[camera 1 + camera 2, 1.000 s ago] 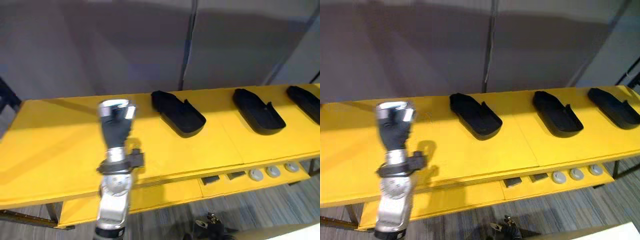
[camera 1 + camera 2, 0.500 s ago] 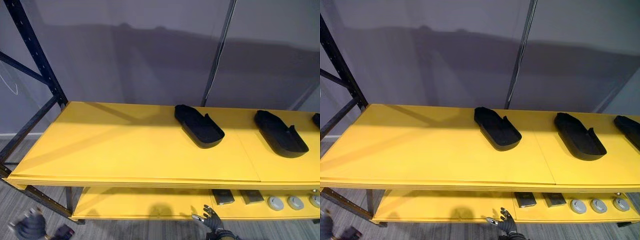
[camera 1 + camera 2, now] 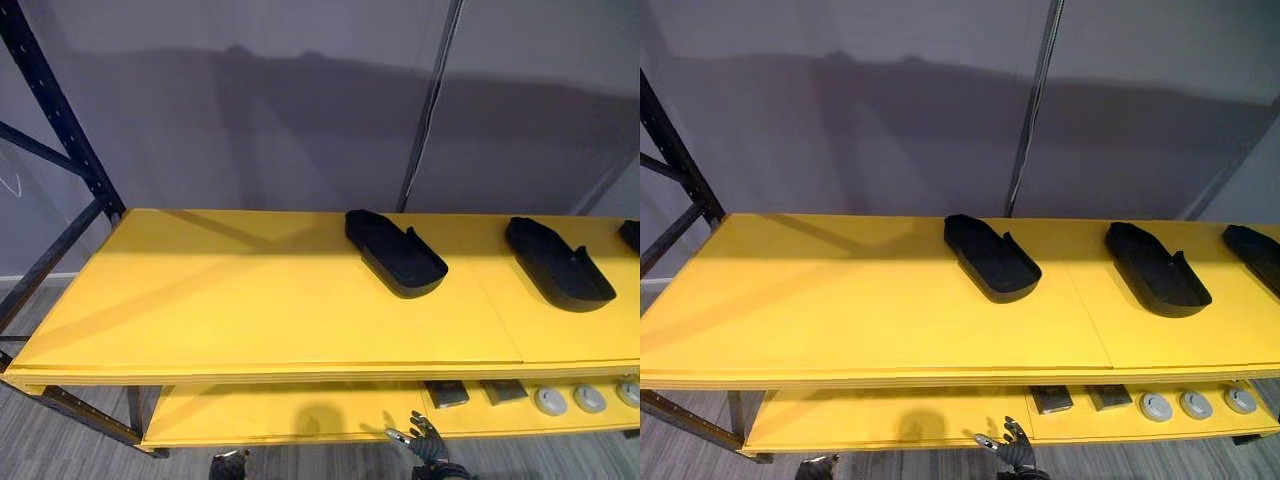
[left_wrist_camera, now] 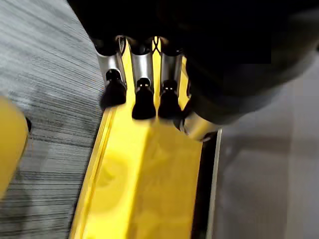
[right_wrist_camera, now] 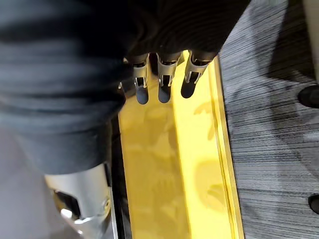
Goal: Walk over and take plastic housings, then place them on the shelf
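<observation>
Three black plastic housings lie apart on the yellow top shelf board [image 3: 250, 300]: one in the middle [image 3: 395, 252], one to its right [image 3: 558, 263], one at the right edge [image 3: 1252, 245]. My right hand [image 3: 428, 445] hangs low in front of the lower shelf [image 3: 280, 412], fingers spread and open, holding nothing. My left hand [image 3: 228, 465] shows at the bottom edge, below the shelf front. In the left wrist view its fingers [image 4: 143, 94] hang relaxed over the yellow board, empty. The right wrist view has its own fingers [image 5: 162, 82] straight, empty too.
A black rack upright [image 3: 55, 110] with a diagonal brace stands at the left end. On the lower shelf at the right lie two dark blocks [image 3: 446, 393] and three round grey discs [image 3: 549, 400]. A grey wall with a thin pole [image 3: 430, 100] backs the rack.
My left arm, raised over the top shelf a second ago, has dropped below the shelf front. The camera has moved, and the rack's left end has come into view.
</observation>
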### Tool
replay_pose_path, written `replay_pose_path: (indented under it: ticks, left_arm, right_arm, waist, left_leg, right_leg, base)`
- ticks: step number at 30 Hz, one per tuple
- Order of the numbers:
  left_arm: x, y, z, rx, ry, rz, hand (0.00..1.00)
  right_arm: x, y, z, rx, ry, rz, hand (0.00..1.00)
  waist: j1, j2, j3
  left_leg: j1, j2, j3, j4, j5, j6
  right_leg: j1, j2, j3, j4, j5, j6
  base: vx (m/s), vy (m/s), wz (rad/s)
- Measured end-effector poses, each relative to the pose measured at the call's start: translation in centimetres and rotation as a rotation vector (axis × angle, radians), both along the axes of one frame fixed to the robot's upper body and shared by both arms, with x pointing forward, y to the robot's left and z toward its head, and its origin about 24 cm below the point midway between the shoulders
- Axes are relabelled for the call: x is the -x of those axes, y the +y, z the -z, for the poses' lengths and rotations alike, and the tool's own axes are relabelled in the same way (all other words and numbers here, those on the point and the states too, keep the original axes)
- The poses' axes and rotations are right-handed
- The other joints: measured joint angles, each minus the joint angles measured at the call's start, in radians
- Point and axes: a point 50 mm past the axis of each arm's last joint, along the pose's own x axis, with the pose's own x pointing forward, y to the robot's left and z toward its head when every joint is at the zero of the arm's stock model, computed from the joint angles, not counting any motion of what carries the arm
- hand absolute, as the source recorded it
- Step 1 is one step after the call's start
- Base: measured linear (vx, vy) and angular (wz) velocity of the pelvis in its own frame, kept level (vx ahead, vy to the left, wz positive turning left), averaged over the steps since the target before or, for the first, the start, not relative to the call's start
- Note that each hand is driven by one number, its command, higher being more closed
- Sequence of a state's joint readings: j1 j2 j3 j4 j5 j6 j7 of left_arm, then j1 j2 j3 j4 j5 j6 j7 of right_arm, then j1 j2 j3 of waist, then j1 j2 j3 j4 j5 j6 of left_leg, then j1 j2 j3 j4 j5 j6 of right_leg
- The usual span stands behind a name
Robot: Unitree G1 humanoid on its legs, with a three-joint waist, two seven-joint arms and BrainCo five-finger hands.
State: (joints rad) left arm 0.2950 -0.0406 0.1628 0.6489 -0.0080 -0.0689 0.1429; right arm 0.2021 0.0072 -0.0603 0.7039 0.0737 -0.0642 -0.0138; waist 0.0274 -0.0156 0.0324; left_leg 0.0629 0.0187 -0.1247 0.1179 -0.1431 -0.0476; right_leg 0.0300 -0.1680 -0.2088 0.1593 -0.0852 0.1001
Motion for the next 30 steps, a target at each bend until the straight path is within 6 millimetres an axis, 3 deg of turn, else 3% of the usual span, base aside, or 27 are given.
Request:
replay_pose_path:
  ticks: [5, 10, 17, 20, 26, 29, 30]
  left_arm:
    - [-0.3, -0.7, 0.4, -0.01, 0.028, 0.092, 0.0]
    - [-1.0, -0.9, 0.6, -0.029, 0.042, 0.184, 0.0]
    - [-1.4, -0.7, 0.5, -0.049, 0.032, 0.225, 0.0]
    - [-1.9, -0.6, 0.3, -0.054, 0.019, 0.231, 0.0]
    - [-3.2, 0.0, -0.2, -0.079, -0.015, 0.241, 0.0]
    - [-4.7, -0.3, -0.7, -0.082, -0.059, 0.25, 0.0]
    - [-5.3, -0.6, -1.0, -0.083, -0.079, 0.258, 0.0]
  right_arm:
    - [0.5, -0.3, 0.4, 0.007, 0.032, 0.023, 0.0]
    - [0.6, -0.3, 0.8, 0.012, 0.054, 0.019, 0.0]
    - [-1.4, -0.4, 0.3, 0.044, 0.023, -0.032, 0.0]
    - [-2.1, -0.8, 0.1, 0.067, 0.007, -0.052, 0.0]
    - [-3.8, -0.9, -0.7, 0.112, -0.039, -0.112, 0.0]
    - [-4.3, -0.9, -1.1, 0.132, -0.058, -0.127, 0.0]
    - [-4.4, -0.9, -1.1, 0.134, -0.062, -0.126, 0.0]
  waist:
    - [-0.011, 0.014, 0.006]
    - [-0.017, 0.012, 0.009]
    - [-0.014, 0.005, 0.053]
    - [-0.013, 0.005, 0.077]
    - [-0.008, -0.021, 0.117]
    - [-0.008, -0.023, 0.131]
    - [-0.006, -0.02, 0.135]
  left_leg:
    - [0.031, 0.007, 0.046, -0.03, 0.004, 0.002]
    - [0.049, 0.018, 0.078, -0.05, 0.001, -0.002]
    - [0.07, 0.017, 0.184, -0.035, -0.014, -0.007]
    - [0.041, 0.013, 0.211, 0.021, -0.046, 0.022]
    - [-0.056, -0.001, 0.315, 0.148, -0.095, 0.057]
    - [-0.123, 0.01, 0.352, 0.204, -0.104, 0.085]
    - [-0.129, 0.02, 0.365, 0.2, -0.094, 0.091]
  right_leg:
    - [-0.004, 0.01, 0.042, -0.017, 0.004, 0.003]
    - [0.003, 0.026, 0.068, -0.052, 0.014, 0.004]
    - [-0.009, 0.044, 0.183, -0.099, 0.067, 0.008]
    - [-0.037, 0.045, 0.229, -0.097, 0.088, 0.015]
    - [-0.146, 0.04, 0.338, -0.063, 0.142, 0.037]
    - [-0.187, 0.038, 0.338, -0.084, 0.204, 0.039]
    - [-0.211, 0.044, 0.289, -0.002, 0.168, 0.026]
  base:
    - [0.05, 0.015, -0.27]
    - [0.07, 0.004, -0.2]
    - [0.01, 0.038, -0.48]
    - [-0.09, 0.065, -0.37]
    - [-0.17, 0.092, -0.5]
    - [-0.22, 0.086, -0.38]
    - [-0.15, 0.027, -0.24]
